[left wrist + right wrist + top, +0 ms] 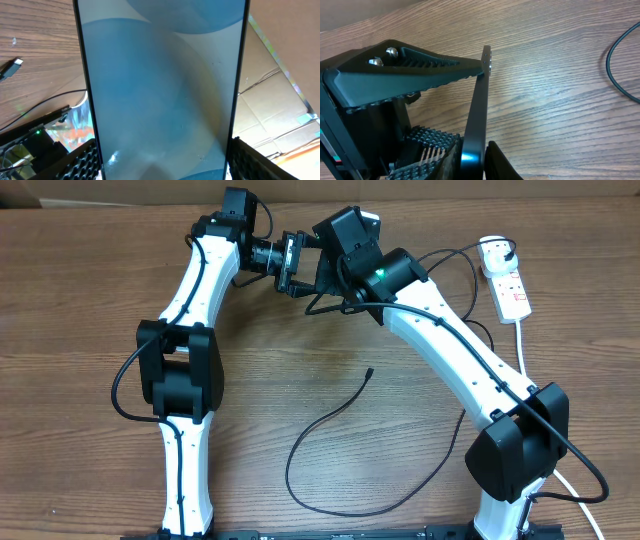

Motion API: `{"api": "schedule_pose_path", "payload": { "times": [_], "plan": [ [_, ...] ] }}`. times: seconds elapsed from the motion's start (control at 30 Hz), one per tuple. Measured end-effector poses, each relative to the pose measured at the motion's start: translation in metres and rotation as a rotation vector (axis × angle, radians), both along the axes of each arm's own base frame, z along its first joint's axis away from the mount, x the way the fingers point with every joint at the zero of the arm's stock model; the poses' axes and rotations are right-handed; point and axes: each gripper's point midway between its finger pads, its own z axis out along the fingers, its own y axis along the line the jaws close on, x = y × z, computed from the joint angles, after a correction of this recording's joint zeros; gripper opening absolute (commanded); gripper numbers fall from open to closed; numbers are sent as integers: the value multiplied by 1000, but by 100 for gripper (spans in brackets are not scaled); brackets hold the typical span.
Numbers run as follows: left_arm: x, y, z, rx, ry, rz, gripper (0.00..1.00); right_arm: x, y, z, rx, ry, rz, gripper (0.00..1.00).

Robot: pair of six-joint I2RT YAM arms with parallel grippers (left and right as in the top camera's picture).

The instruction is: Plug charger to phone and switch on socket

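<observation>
- Both arms reached to the far middle of the brown wooden tabletop (80, 280), and their wrists met there.
- The left hand (297, 270) gripped the slim rectangular phone (160, 100) with the light blue screen across its width, one ribbed black finger (82, 160) at each long edge.
- The phone was off the tabletop. Its long axis ran crosswise to the left hand's fingers, with the screen facing that wrist's camera.
- The right hand (470, 152) had its fingers either side of the phone's thin edge. One touched a face, but I cannot tell whether the ribbed pad (432, 142) pressed the other.
- The thin black charger (330, 415) lay looped on the tabletop, with its small tip (370, 372) lying free and well apart from the phone.
- The white oblong socket (510, 285) with red markings lay at the far right.
</observation>
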Motion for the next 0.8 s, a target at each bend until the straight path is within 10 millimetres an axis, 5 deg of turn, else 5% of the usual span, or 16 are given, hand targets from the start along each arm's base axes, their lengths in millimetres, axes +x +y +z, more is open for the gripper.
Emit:
{"api": "schedule_pose_path", "payload": {
  "times": [0.8],
  "plan": [
    [13,-3,8,-33,-127,-7,71,4,-6,2,-16,-19,-25,4]
  ]
}}
